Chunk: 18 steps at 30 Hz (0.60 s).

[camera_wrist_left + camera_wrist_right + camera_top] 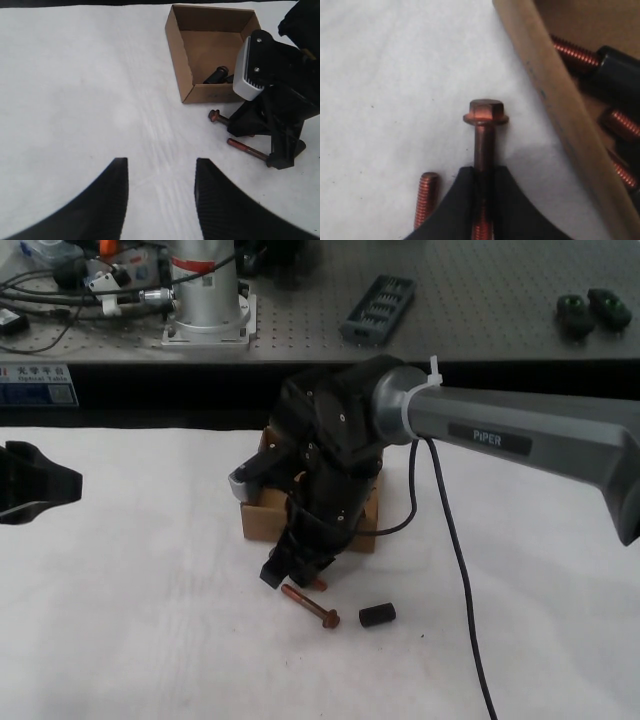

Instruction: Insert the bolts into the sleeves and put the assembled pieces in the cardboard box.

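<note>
My right gripper (482,186) is shut on the shank of a copper bolt (485,114) with a flanged hex head, low over the white cloth just in front of the cardboard box (555,100). From the high view this gripper (300,565) points down and hides much of the box (262,521). A second bolt (310,606) lies loose on the cloth beside it, its threaded end (426,197) next to my fingers. A black sleeve (377,616) lies right of that bolt. Assembled pieces (220,75) rest inside the box. My left gripper (160,195) is open, far to the left.
A black cable (455,540) hangs from the right arm down across the cloth. Behind the cloth runs a perforated metal bench (480,300) with a metal post, a black tray and cables. Bare white cloth (75,90) spreads left of the box.
</note>
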{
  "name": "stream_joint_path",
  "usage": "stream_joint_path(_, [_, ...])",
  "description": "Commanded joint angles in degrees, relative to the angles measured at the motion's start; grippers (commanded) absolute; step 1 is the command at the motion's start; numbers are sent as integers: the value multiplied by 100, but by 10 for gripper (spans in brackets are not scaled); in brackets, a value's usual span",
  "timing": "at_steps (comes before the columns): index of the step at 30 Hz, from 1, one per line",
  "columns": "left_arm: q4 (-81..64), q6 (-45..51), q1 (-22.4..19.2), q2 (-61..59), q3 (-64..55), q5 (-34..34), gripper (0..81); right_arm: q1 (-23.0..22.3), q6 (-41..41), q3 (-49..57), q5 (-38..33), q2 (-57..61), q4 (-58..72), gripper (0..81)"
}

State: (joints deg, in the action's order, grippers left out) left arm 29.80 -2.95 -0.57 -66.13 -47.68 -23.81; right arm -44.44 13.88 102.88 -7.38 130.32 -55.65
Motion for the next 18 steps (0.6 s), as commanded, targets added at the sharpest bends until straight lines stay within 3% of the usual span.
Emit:
stream_joint_path(1, [6, 51, -28, 78, -22, 42, 318, 27, 28, 34, -127, -76, 13, 42])
stream_joint_path(10, [-908, 490, -100, 78, 667, -520, 318, 170, -14, 196, -725, -1504, -71, 42])
stream_joint_path(18, [-1503, -732, -959, -46, 961, -286, 318, 444, -25, 166, -866, -3094, -462, 42])
